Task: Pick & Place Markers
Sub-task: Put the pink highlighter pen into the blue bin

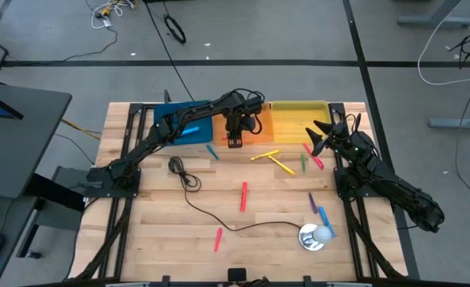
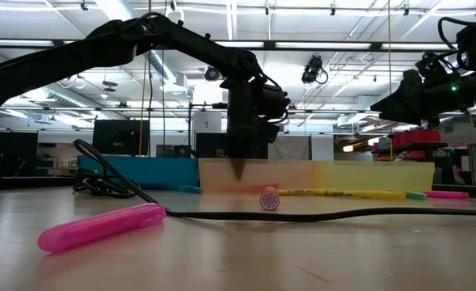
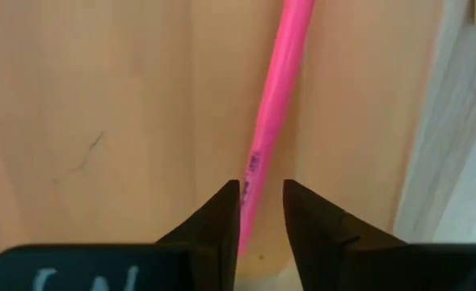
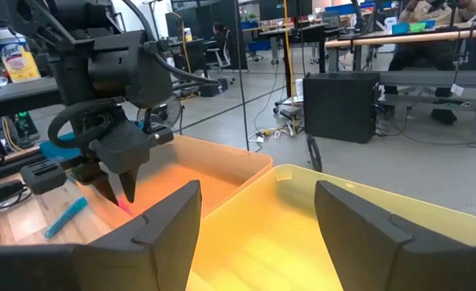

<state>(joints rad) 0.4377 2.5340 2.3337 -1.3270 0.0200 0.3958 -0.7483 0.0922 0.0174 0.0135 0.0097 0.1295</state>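
My left gripper (image 3: 262,206) points straight down inside the orange tray (image 4: 221,174), fingertips slightly apart, open. A pink marker (image 3: 274,105) lies slanting on the tray floor, its end between the fingertips. In the high view this gripper (image 1: 235,142) is at the tray's near side. My right gripper (image 4: 258,214) waits open and level at the table's right, by the yellow tray (image 1: 298,119). Loose markers lie on the wood: yellow (image 1: 265,155), green (image 1: 302,163), red (image 1: 243,195), pink (image 1: 218,239), blue (image 1: 324,217). My left gripper comes from above with one fingertip on either side of the pink marker's end (image 3: 250,194), the fingers across the marker. A gap shows between the marker and one finger (image 3: 302,214). Whether the other finger still touches it, I cannot tell.
A blue tray (image 1: 188,121) stands left of the orange one. A thin black cable (image 1: 195,191) winds across the table to a round silver-white object (image 1: 314,236) near the front right. In the low view a pink marker (image 2: 100,226) lies close in front.
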